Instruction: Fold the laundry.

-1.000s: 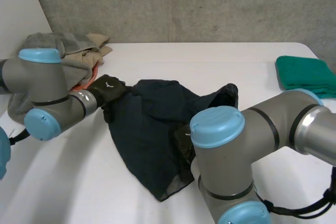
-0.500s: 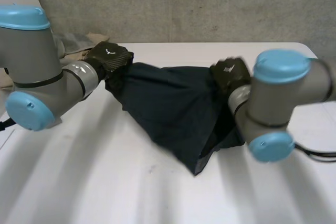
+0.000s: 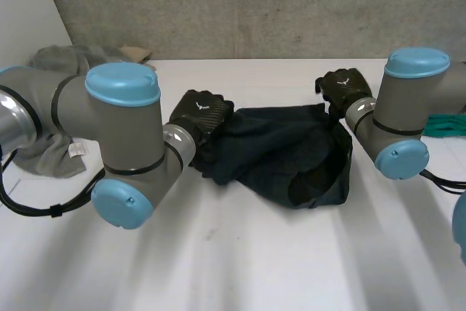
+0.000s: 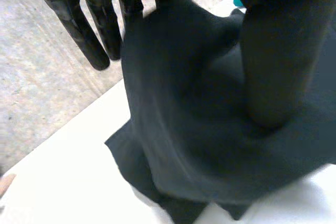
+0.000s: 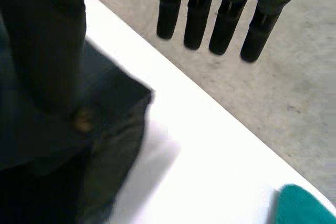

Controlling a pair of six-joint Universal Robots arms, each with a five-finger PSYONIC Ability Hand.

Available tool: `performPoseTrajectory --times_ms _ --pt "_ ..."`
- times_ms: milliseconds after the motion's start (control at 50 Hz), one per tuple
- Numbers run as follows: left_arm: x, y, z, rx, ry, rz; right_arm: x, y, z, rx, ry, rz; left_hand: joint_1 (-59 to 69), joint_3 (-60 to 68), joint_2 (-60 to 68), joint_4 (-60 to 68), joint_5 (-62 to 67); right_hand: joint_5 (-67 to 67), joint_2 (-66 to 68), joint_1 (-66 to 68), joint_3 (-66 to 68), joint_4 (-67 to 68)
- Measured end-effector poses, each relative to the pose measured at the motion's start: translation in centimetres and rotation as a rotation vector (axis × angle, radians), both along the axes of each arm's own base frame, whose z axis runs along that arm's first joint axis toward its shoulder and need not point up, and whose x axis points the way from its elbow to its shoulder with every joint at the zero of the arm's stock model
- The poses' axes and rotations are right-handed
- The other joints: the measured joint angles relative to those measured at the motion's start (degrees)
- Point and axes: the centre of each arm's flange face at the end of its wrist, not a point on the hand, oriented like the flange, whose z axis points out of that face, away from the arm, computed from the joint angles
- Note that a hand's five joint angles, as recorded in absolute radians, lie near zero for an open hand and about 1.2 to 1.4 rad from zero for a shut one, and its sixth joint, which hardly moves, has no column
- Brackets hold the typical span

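One grey heap [image 3: 44, 158] waited unfolded at far left. My left hand [image 3: 200, 111] pinched the left end of the dark garment [image 3: 277, 143], which hung lifted between my hands, unfolded. My right hand [image 3: 341, 89] gripped its right corner.

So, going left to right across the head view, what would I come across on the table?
Grey laundry pile → left hand → dark garment → right hand → green towel.
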Motion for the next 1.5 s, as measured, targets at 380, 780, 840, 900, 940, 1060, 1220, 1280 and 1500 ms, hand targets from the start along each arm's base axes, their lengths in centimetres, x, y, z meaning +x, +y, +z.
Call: performPoseTrajectory --times_ms 380,780,840,900,940,1060,1220,1280,1500 --pt "9.3 -6.0 4.6 -0.003 0.014 0.080 -2.3 13.9 7.8 0.484 -0.075 -0.165 -8.44 -8.87 -9.08 -8.92 -8.71 -7.05 -4.39 -4.66 -6.07 -6.40" --pt "3.6 -6.8 -6.6 0.182 -0.078 -0.059 3.4 12.0 -0.9 0.568 -0.231 -0.289 7.26 4.45 6.00 5.34 5.31 3.35 4.62 4.52 3.82 2.66" --pt "2.6 -6.7 -6.2 0.157 -0.066 -0.039 3.8 11.6 -1.2 0.565 -0.247 -0.295 38.23 35.45 37.06 36.60 35.83 30.84 31.12 31.26 30.39 30.27" --pt "2.4 -6.9 -4.6 0.111 -0.048 0.008 3.8 11.3 -0.6 0.552 -0.265 -0.290 42.54 43.78 44.67 45.15 44.06 40.31 40.34 38.07 39.79 40.14" --pt "2.5 -7.0 -2.8 0.072 -0.032 0.045 3.5 11.0 0.3 0.534 -0.275 -0.284 42.55 44.54 45.48 45.95 44.44 40.46 40.42 38.07 40.39 40.84" --pt "4.5 -6.1 4.7 -0.061 0.035 0.120 1.3 9.6 6.0 0.397 -0.275 -0.207 42.59 44.67 45.60 46.11 44.44 40.46 40.42 38.07 40.47 40.88" --pt "7.6 -2.6 13.1 -0.199 0.099 0.115 -1.9 9.9 13.4 0.163 -0.117 -0.041 42.63 44.90 45.74 46.14 44.44 41.58 40.42 38.07 40.47 40.88" --pt "8.5 -1.0 15.0 -0.216 0.093 0.102 -2.8 10.6 15.1 0.099 -0.029 0.016 42.63 44.90 45.78 46.16 44.44 41.86 40.42 38.07 40.47 40.89" --pt "7.2 -1.3 10.0 0.007 -0.050 0.032 -1.7 11.4 10.8 0.158 0.207 0.182 42.67 44.90 45.78 46.17 44.44 42.02 40.42 38.07 40.47 40.90"
